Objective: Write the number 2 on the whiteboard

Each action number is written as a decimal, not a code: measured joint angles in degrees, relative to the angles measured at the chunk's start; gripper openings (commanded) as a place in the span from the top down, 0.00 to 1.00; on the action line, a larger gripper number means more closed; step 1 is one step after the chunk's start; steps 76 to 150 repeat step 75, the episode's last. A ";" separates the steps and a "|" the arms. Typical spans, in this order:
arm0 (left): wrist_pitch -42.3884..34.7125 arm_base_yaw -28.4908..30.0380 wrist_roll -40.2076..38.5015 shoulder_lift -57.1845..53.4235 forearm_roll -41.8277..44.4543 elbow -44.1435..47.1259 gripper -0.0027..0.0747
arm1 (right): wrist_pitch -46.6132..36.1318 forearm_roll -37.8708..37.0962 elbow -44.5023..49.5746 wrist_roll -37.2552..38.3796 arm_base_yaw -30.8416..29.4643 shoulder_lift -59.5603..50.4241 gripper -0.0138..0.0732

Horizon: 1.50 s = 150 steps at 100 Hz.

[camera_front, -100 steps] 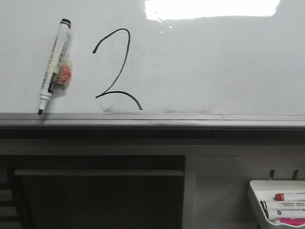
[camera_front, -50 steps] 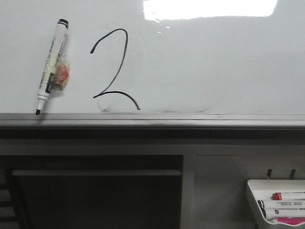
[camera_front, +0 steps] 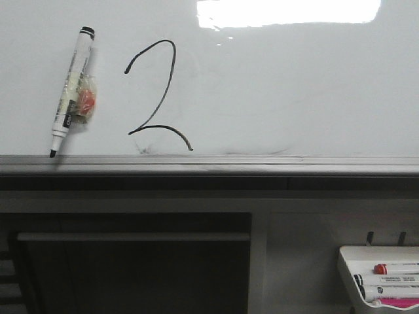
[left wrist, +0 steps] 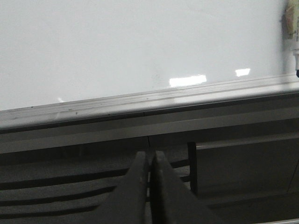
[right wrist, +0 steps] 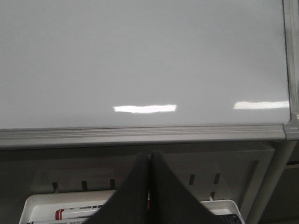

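Whiteboard: glossy, smooth white face throwing bright glare; faint grey smudging low down. Edge rail: brushed grey metal, dull sheen. Number 2: thin matt black ink. Marker: smooth white plastic barrel, black cap. Marker tray: white plastic, slight shine.
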 measured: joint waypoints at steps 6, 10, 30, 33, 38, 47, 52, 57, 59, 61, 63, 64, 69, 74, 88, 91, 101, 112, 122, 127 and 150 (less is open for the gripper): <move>0.00 0.00 0.00 0.00 0.00 0.00 0.99 | 2.75 0.00 0.00 0.09 0.00 0.00 0.91; 0.00 0.00 0.00 0.00 0.00 0.00 0.99 | 4.52 0.00 0.00 0.09 0.00 0.00 0.91; 0.00 0.00 0.00 0.00 0.00 0.00 0.99 | 5.73 0.00 -0.11 0.12 0.00 0.00 0.91; 0.00 0.00 0.00 0.00 0.00 0.00 0.99 | 5.73 0.00 -0.11 0.12 0.00 0.00 0.91; 0.00 0.00 0.00 0.00 0.00 0.00 0.99 | 5.73 0.00 -0.11 0.12 0.00 0.00 0.91; 0.00 0.00 0.00 0.00 0.00 0.00 0.99 | 5.73 0.00 -0.11 0.12 0.00 0.00 0.91; 0.00 0.00 0.00 0.00 0.00 0.00 0.99 | 5.73 0.00 -0.11 0.12 0.00 0.00 0.91; 0.00 0.00 0.00 0.00 0.00 0.00 0.99 | 5.73 0.00 -0.11 0.12 0.00 0.00 0.91; 0.00 0.00 0.00 0.00 0.00 0.00 0.99 | 5.73 0.00 -0.11 0.12 0.00 0.00 0.91; 0.00 0.00 0.00 0.00 0.00 0.00 0.99 | 5.73 0.00 -0.11 0.12 0.00 0.00 0.91; 0.00 0.00 0.00 0.00 0.00 0.00 0.99 | 5.73 0.00 -0.11 0.12 0.00 0.00 0.91; 0.00 0.00 0.00 0.00 0.00 0.00 0.99 | 5.73 0.00 -0.11 0.12 0.00 0.00 0.91; 0.00 0.00 0.00 0.00 0.00 0.00 0.99 | 5.73 0.00 -0.11 0.12 0.00 0.00 0.91; 0.00 0.00 0.00 0.00 0.00 0.00 0.99 | 5.73 0.00 -0.11 0.12 0.00 0.00 0.91; 0.00 0.00 0.00 0.00 0.00 0.00 0.99 | 5.73 0.00 -0.11 0.23 0.00 0.00 0.91; 0.00 0.00 0.00 0.00 0.00 0.00 0.99 | 5.73 0.00 -0.11 0.23 0.00 0.00 0.91; 0.00 0.00 0.00 0.00 0.00 0.00 0.99 | 5.73 0.00 -0.11 0.23 0.00 0.00 0.91; 0.00 0.00 0.00 0.00 0.00 0.00 0.99 | 5.73 0.00 -0.11 0.23 0.00 0.00 0.91; 0.00 0.00 0.00 0.00 0.00 0.00 0.99 | 5.73 0.00 -0.11 0.23 0.00 0.00 0.91; 0.00 0.00 0.00 0.00 0.00 0.00 0.99 | 5.73 0.00 -0.11 0.23 0.00 0.00 0.91; 0.00 0.00 0.00 0.00 0.00 0.00 0.99 | 5.73 0.00 -0.11 0.23 0.00 0.00 0.91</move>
